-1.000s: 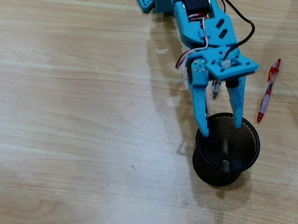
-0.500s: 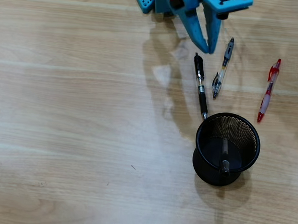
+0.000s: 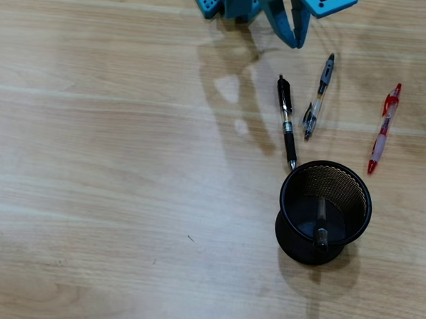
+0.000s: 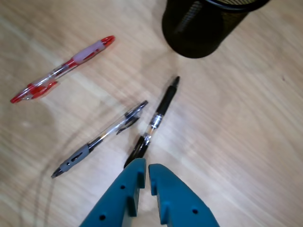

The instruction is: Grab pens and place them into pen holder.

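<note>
overhead view: blue tool [image 3: 296, 41] at top edge of the table [image 3: 111, 197], fingers nearly together, holding nothing. wrist view shows the tool [image 4: 145, 169] w/ only a thin slit btwn the tips, poised above the rear end of the black pen [image 4: 156, 118].

three pens lie on the table: black pen [image 3: 286, 120], tip just beside the pen holder [image 3: 324, 212] rim; clear pen [image 3: 318, 97] just right of it, slanted, apart from it; red & white pen [image 3: 383, 129] further right, well apart from both.

pen holder stands upright, w/ one dark pen [image 3: 320, 224] inside, leaning. in wrist view pen holder [image 4: 199, 26] is at top, red & white pen [image 4: 61, 70] at left, clear pen [image 4: 99, 138] beside the black one.
</note>
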